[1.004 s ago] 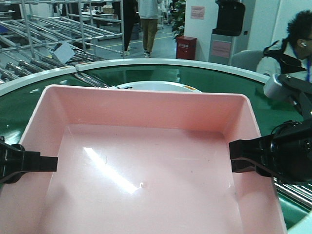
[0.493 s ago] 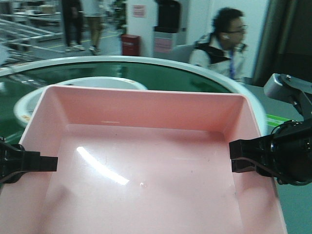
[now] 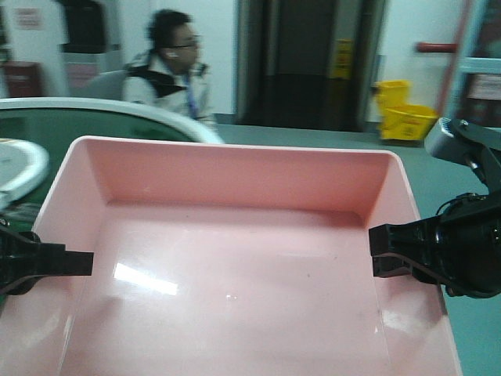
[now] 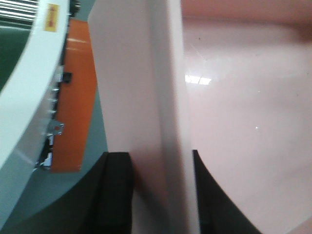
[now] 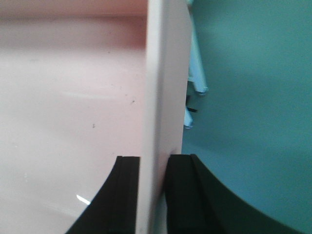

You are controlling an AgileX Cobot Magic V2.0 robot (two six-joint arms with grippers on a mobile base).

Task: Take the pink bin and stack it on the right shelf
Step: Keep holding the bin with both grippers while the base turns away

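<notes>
**Front view:** the pink bin [image 3: 235, 266] is held level between the left tool [image 3: 78, 262] and the right tool [image 3: 383, 252]. Gripping opposite walls shares the load.

**Left wrist:** fingers [image 4: 114, 195] straddle and clamp the bin's left wall.

**Right wrist:** fingers [image 5: 127, 195] likewise clamp its right wall.

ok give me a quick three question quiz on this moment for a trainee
1. True or false: the pink bin has nothing inside it.
2. Which part of the bin does the right gripper clamp? A) the far wall B) the right side wall C) the floor
3. Fill in: the left gripper has one finger inside the bin's left wall and the other ____ it.

Key: 1 true; 2 B; 3 outside.
</notes>
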